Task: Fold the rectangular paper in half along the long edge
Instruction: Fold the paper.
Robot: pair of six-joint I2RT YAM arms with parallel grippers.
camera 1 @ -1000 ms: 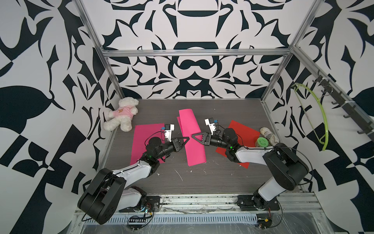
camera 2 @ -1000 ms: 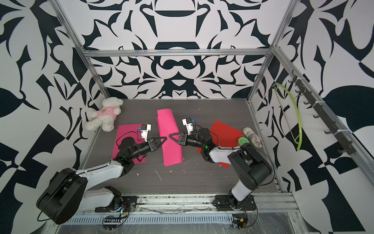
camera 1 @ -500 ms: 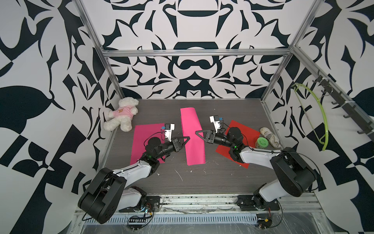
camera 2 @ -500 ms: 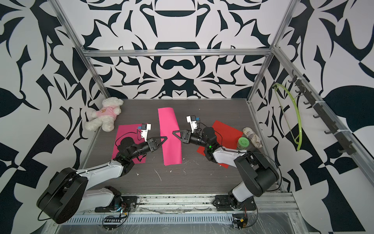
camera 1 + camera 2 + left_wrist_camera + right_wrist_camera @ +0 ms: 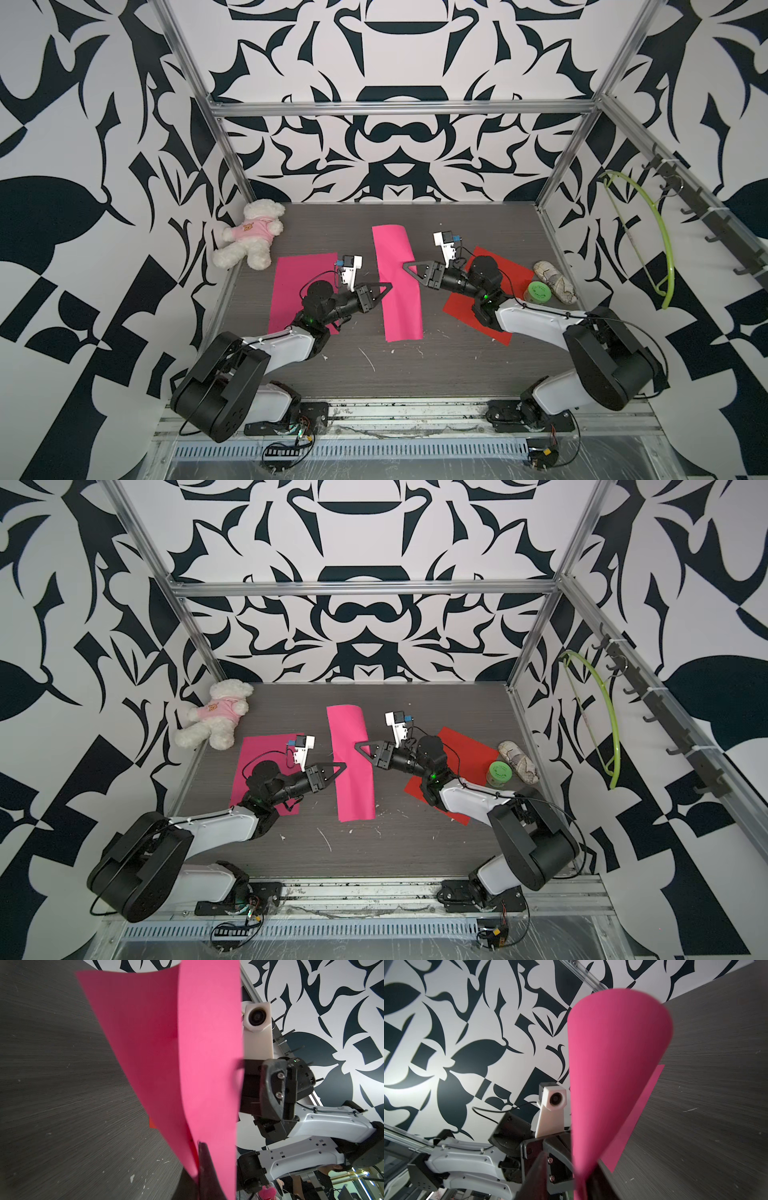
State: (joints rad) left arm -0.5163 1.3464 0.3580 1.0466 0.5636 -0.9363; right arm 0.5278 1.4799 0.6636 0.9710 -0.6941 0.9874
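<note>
The dark wood-grain table [image 5: 457,365] carries three sheets of paper. One pink sheet [image 5: 291,286] lies flat on the left, one red sheet [image 5: 459,309] lies flat on the right, and the pink paper [image 5: 397,257] I am folding runs near to far down the middle between them.

That middle sheet is bent over into a loose loop. My wrist views show it bulging open toward the far end with no crease pressed in, so I judge the fold to be at the bring-over stage.

There is one white teddy bear [image 5: 249,235] at the far left and one green hanger [image 5: 656,232] on the right wall.

I have two grippers, only the left clamped shut on the pink paper. My left gripper [image 5: 386,287] pinches its left side and my right gripper [image 5: 406,267] is open around its right side, a little farther back.

Next I should line the long edges up, lay the loop down and press along it.

Smallest are one green lid [image 5: 539,292] and one pale lump [image 5: 555,280], touching at the right edge.
</note>
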